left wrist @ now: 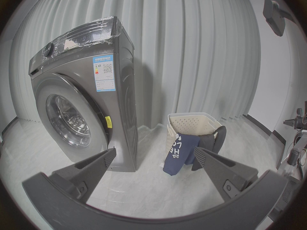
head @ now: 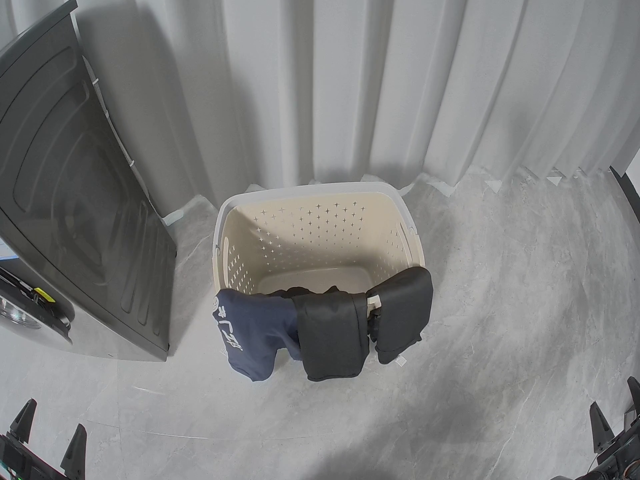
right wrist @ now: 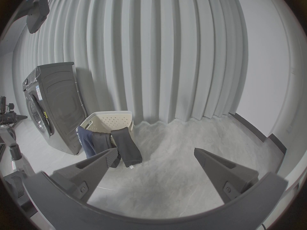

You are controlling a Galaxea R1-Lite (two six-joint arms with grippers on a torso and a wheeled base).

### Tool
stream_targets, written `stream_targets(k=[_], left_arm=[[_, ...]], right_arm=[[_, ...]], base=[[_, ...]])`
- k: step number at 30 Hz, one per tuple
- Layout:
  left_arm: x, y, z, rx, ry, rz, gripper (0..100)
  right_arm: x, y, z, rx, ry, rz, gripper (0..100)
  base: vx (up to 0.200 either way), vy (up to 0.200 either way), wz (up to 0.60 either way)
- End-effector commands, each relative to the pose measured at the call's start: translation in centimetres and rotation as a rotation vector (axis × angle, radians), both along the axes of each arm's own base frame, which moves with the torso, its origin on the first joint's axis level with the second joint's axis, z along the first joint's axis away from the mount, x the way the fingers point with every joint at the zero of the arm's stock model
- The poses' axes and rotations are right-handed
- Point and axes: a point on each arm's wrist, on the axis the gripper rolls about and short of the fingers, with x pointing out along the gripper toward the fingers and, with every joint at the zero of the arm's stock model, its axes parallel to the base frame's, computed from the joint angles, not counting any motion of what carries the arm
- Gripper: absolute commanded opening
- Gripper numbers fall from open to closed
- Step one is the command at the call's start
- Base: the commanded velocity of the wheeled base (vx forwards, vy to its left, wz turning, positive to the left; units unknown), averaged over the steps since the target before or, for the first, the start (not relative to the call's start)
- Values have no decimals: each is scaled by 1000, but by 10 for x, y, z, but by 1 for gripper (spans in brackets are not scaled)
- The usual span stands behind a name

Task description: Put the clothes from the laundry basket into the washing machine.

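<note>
A cream laundry basket [head: 313, 229] [left wrist: 192, 122] [right wrist: 105, 120] stands on the floor before the curtain. Over its near rim hang a navy shirt [head: 250, 335] [left wrist: 177, 152] [right wrist: 84, 141] with white print, a dark grey garment [head: 333, 341] [right wrist: 102, 142] and a black garment [head: 400, 311] [right wrist: 126, 146]. The grey washing machine [head: 73, 195] [left wrist: 86, 93] [right wrist: 52, 103] stands to the left, its round door ajar. My left gripper [head: 48, 435] [left wrist: 155, 158] is open low at the left, well short of the basket. My right gripper [head: 617, 411] [right wrist: 155, 158] is open low at the right.
Pleated white curtains [head: 373, 68] close off the back. The grey marble floor [head: 520, 288] is bare around the basket and to its right. A dark baseboard [head: 627, 188] runs along the far right.
</note>
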Motion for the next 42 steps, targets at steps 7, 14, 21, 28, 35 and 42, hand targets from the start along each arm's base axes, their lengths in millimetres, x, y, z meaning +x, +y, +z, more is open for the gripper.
stream_targets(k=[7,14,21,28,35,42], left_arm=[[0,0,-4,1,4,1,100],[0,0,-4,1,4,1,100],[0,0,-4,1,4,1,100],[0,0,-4,1,4,1,100],[0,0,-4,1,4,1,100],[0,0,-4,-2,2,1,100]], right_arm=[[0,0,-5,0,0,2,100],[0,0,-5,0,0,2,100],[0,0,-5,0,0,2,100],[0,0,-5,0,0,2,100],[0,0,-5,0,0,2,100],[0,0,-5,0,0,2,100]], base=[[0,143,0],[0,200,0],[0,200,0],[0,200,0],[0,200,0],[0,143,0]])
